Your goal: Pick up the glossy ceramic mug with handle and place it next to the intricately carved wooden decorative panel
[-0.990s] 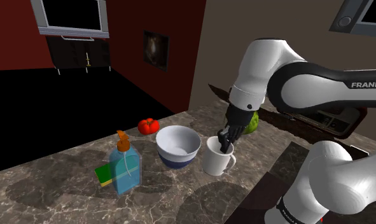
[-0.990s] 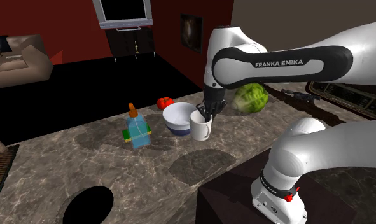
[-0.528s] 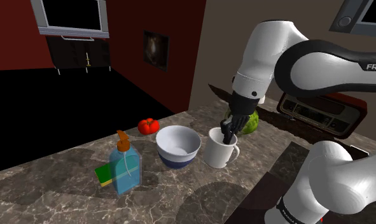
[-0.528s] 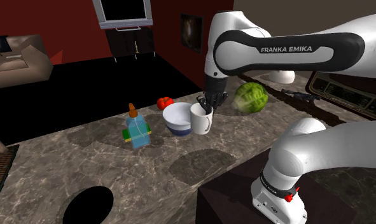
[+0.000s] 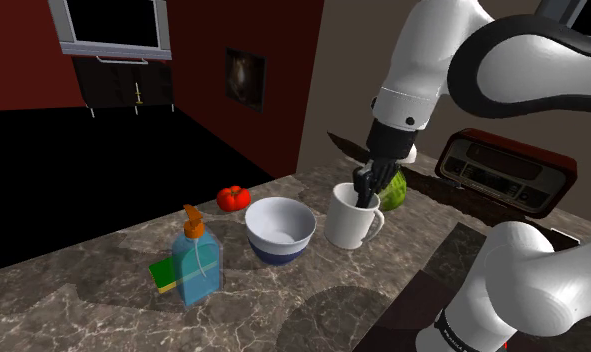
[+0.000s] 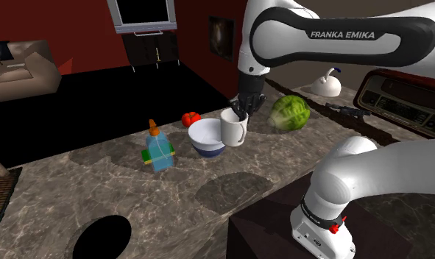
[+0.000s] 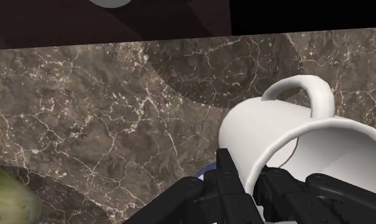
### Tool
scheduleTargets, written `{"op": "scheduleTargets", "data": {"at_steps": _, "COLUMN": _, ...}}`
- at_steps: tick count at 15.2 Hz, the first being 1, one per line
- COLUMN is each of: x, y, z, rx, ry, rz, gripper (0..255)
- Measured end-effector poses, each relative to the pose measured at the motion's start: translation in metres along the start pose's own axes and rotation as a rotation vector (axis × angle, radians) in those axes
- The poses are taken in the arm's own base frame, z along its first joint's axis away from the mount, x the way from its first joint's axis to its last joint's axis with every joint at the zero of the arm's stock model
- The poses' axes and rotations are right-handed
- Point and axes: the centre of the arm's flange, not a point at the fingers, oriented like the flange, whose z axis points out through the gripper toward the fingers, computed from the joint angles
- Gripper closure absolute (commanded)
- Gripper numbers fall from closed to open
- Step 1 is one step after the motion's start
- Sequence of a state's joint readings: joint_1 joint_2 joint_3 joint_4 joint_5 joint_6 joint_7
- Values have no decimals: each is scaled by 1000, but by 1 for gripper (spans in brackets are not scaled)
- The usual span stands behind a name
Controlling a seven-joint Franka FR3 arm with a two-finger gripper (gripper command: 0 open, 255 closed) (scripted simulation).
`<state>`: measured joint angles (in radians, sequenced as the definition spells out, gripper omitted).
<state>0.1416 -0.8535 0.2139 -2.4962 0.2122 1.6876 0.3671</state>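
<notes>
Since the gripper (image 5: 363, 194) clasps the mug (image 5: 346, 222) by its rim, lifted just off the counter (image 5: 103, 300) beside the bowl (image 5: 280, 230), the pick looks done; carrying it to the panel (image 5: 503, 170) remains.

The white arm (image 6: 333, 37) reaches down over the marbled bench (image 6: 98, 184), and its black tool (image 6: 241, 115) grips a white mug (image 6: 232, 132) at the rim. The mug is upright, and its base seems to be just off the bench. It overlaps the right side of a white bowl (image 6: 205, 136). Left of the bowl stands a blue bottle (image 6: 158, 153), and a tomato (image 6: 191, 118) lies behind it. A cabbage (image 6: 291, 113) sits right of the mug. Farther right are a white kettle (image 6: 327, 84) and a brown panel (image 6: 403, 92).
</notes>
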Motion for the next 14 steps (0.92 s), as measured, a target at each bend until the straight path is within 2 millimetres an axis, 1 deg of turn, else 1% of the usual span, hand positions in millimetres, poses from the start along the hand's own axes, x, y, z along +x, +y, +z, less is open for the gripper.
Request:
{"op": "scheduleTargets", "data": {"at_steps": 13, "x": 1, "y": -4, "z": -66, "rx": 0, "ry": 0, "rz": 0, "gripper": 255}}
{"op": "scheduleTargets", "data": {"at_steps": 14, "x": 1, "y": 2, "z": -69, "rx": 0, "ry": 0, "rz": 0, "gripper": 255}}
